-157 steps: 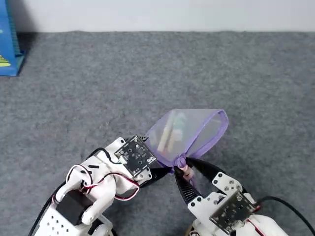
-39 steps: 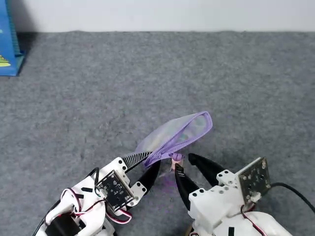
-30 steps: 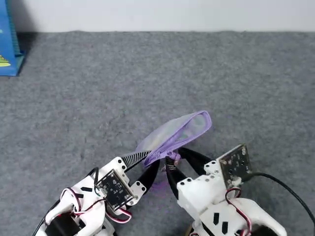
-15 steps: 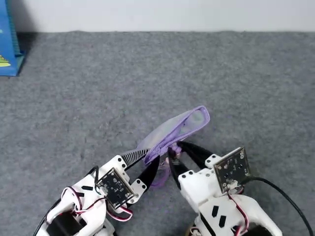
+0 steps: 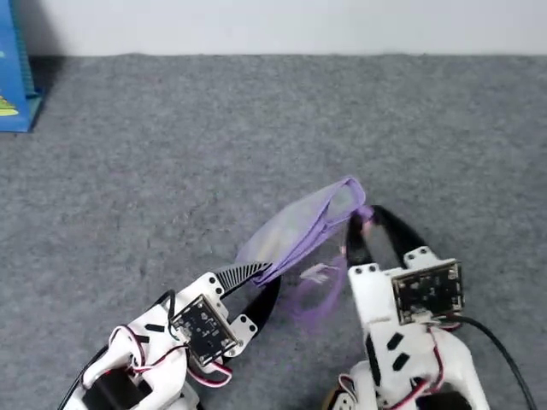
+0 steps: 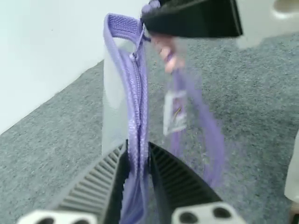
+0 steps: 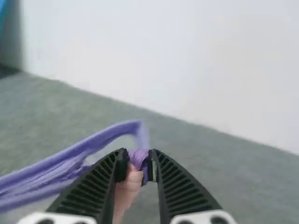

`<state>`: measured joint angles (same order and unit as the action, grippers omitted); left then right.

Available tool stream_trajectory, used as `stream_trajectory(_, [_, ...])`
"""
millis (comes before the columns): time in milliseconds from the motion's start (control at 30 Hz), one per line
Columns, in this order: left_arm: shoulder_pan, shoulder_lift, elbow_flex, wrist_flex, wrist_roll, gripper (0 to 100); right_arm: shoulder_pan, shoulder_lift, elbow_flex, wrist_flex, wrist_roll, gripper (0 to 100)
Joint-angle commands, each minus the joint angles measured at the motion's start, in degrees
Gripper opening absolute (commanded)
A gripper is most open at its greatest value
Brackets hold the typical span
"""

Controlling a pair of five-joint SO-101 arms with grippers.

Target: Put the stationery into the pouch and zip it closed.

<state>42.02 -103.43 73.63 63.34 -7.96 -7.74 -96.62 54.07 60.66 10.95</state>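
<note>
A grey carpet [image 5: 171,145] is being bounded by a white wall [image 5: 273,26], with a blue box [image 5: 13,77] standing at its edge (high view). The purple pouch [image 5: 299,226] is being held up between the arms. One end is being pinched by the left gripper [image 6: 138,151], and the zip pull [image 7: 138,159] at the other end is being clamped by the right gripper [image 5: 365,218]. A small white label [image 6: 174,112] is being shown dangling in the left wrist view.
</note>
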Motion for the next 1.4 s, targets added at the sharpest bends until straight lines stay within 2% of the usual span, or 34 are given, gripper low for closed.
stream_trajectory(0, [-0.5,-0.5,-0.3,0.6,0.6,1,6.1,2.0,1.9,-6.8,2.9,0.8])
stream_trajectory(200, [-0.5,-0.5,-0.4,1.3,0.6,1,11.8,2.0,9.8,-20.3,7.4,0.8])
stream_trajectory(367, [-0.5,-0.6,-0.4,1.3,0.6,1,13.3,1.5,10.9,-20.5,7.6,0.8])
stream_trajectory(467, [-0.5,-0.6,-0.4,1.2,0.6,1,13.1,1.5,7.4,-15.6,3.4,3.5])
stream_trajectory(600, [-0.5,-0.6,-0.4,1.2,0.6,1,11.9,1.9,0.4,-2.7,-2.0,14.1])
stream_trajectory(833, [-0.5,-0.6,-0.4,1.2,0.6,1,5.2,1.5,-9.3,14.1,-3.3,13.0])
stream_trajectory(1000, [-0.5,-0.6,-0.4,1.1,0.6,1,-5.0,2.1,-11.1,22.3,-7.6,15.0])
stream_trajectory(1100, [-0.5,-0.6,-0.4,1.1,0.6,1,-8.4,2.2,-8.5,20.8,-9.3,16.4])
stream_trajectory(1367, [-0.5,-0.6,-0.4,1.2,0.6,1,-8.7,2.1,2.1,7.5,-9.3,16.2])
